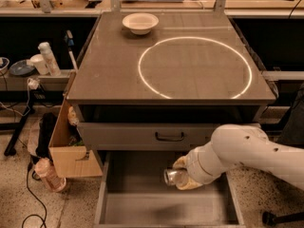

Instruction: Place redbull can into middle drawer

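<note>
I look down on a speckled stone floor (19, 208) around a grey cabinet. Its worktop (109, 75) shows a bright ring of reflected light (139, 69). A cardboard box (66, 148) stands against the cabinet's left side, with a black cable (27, 194) trailing nearby. A pale bench (247, 4) runs along the back. My hand (183, 178) hangs low before the cabinet, right of centre.
</note>
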Action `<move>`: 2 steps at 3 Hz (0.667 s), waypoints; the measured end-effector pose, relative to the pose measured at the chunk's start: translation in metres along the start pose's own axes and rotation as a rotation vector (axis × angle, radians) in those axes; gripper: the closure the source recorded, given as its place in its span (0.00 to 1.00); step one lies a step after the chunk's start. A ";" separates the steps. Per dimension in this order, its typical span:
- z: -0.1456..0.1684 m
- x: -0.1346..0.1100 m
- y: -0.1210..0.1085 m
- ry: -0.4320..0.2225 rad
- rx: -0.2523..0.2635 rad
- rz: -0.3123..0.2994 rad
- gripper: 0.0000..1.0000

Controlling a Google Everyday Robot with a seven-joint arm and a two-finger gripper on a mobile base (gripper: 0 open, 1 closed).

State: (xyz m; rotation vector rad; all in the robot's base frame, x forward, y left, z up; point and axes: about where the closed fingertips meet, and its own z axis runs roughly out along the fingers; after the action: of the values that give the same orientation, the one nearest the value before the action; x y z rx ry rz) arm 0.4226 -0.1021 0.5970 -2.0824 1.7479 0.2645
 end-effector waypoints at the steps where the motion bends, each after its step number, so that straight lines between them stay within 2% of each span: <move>1: 0.022 0.003 0.012 0.013 -0.013 0.015 1.00; 2: 0.051 0.010 0.024 0.049 -0.032 0.042 1.00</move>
State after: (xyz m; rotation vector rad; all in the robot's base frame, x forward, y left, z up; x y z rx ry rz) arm 0.4071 -0.0932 0.5428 -2.0933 1.8287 0.2580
